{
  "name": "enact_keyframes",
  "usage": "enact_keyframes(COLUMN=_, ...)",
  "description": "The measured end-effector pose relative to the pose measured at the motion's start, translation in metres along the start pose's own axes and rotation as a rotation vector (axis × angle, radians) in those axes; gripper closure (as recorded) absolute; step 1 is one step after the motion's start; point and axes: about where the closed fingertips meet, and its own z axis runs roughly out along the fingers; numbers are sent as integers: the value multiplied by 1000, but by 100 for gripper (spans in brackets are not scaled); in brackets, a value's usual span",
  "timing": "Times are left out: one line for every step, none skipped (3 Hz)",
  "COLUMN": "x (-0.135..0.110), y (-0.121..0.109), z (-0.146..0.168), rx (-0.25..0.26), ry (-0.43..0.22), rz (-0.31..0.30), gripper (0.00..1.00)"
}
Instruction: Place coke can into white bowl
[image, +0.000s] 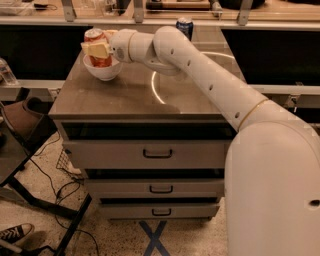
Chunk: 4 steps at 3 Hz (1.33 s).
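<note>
The coke can (97, 44), orange-red with a silver top, stands upright with its lower part inside the white bowl (103, 69) at the far left of the cabinet top. My gripper (96, 49) reaches in from the right over the bowl, and its yellowish fingers (99, 50) are shut on the can's middle. The white arm stretches from the lower right across the top.
A dark blue can (184, 26) stands at the back edge of the metal cabinet top (150, 100). The cabinet has three drawers below. Cables, a dark stand and a shoe lie on the floor at the left.
</note>
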Motion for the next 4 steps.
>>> enact_keyframes(x=5, y=-4, z=-8, rx=26, ry=13, rz=7, gripper=100)
enact_keyframes(x=5, y=0, z=-5, rx=20, ry=13, rz=8, gripper=75)
enact_keyframes(x=5, y=1, z=-2, rx=16, ry=13, rz=9, gripper=51)
enact_keyframes(x=5, y=4, z=0, rx=12, ry=13, rz=9, gripper=28)
